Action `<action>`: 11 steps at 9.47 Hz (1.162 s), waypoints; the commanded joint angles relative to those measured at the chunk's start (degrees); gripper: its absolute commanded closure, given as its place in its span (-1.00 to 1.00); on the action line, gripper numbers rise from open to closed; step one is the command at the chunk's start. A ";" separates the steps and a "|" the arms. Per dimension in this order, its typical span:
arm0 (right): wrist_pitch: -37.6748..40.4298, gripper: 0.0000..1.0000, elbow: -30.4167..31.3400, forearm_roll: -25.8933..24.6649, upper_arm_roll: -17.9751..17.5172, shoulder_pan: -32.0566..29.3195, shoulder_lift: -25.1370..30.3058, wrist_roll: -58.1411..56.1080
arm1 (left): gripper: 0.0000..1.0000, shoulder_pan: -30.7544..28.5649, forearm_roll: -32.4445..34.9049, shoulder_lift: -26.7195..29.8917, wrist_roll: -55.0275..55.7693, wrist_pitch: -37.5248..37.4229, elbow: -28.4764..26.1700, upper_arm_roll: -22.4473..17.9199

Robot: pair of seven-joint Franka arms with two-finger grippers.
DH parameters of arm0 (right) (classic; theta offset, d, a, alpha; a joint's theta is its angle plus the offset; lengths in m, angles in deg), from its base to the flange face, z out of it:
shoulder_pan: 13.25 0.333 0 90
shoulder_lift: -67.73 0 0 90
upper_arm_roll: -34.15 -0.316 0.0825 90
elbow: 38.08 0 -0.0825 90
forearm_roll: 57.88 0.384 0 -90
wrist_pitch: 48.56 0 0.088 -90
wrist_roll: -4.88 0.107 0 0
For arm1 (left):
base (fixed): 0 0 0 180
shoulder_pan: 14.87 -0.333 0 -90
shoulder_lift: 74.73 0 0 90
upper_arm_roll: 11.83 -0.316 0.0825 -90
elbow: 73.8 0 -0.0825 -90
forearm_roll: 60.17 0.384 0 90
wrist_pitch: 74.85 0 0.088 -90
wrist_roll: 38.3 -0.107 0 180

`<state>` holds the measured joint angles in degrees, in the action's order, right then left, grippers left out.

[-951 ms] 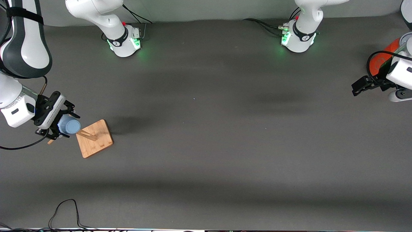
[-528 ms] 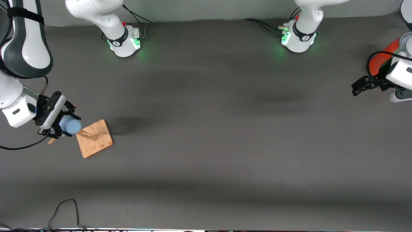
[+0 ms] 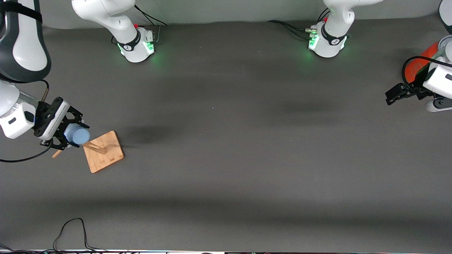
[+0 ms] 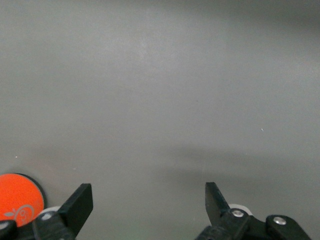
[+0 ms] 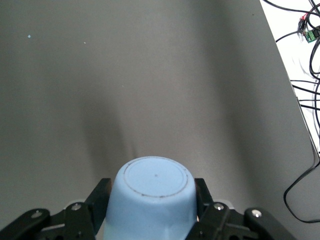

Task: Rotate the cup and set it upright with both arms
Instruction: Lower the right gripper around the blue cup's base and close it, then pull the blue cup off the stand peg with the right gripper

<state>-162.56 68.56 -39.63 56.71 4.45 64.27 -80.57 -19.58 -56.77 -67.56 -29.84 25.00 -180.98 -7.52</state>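
The small light-blue cup (image 3: 76,134) hangs nearly upright in my right gripper (image 3: 72,135), which is shut on it at the right arm's end of the table, beside the wooden board (image 3: 103,151). In the right wrist view the cup (image 5: 154,200) shows its flat base pointing away from the hand, with a black finger (image 5: 100,197) pressed on each side. My left gripper (image 3: 393,94) is open and empty above the table at the left arm's end; its fingers (image 4: 80,205) stand wide apart over bare mat.
A wooden board with an upright peg (image 3: 94,147) lies just beside the held cup. A large orange cylinder (image 3: 418,65) stands by the left gripper and shows in the left wrist view (image 4: 17,197). A black cable (image 3: 70,229) loops at the table's near edge.
My right gripper has carried the cup slightly up and toward the robots' side, away from the board's peg. The left arm has not moved.
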 commanded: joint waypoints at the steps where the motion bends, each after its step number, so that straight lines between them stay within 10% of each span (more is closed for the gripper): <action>1: 4.12 1.00 -3.80 1.35 0.37 0.41 -0.06 2.91 | -1.00 -0.13 0.29 1.00 -0.29 0.79 -0.92 0.00; 11: 3.80 1.00 -15.85 3.82 -0.33 17.52 -4.88 41.29 | -1.00 -0.13 0.29 0.65 -0.29 1.58 -0.92 0.00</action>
<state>-157.23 55.24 -35.08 55.64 19.18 62.36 -44.88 -19.62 -56.77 -67.56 -29.84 25.58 -181.17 -7.55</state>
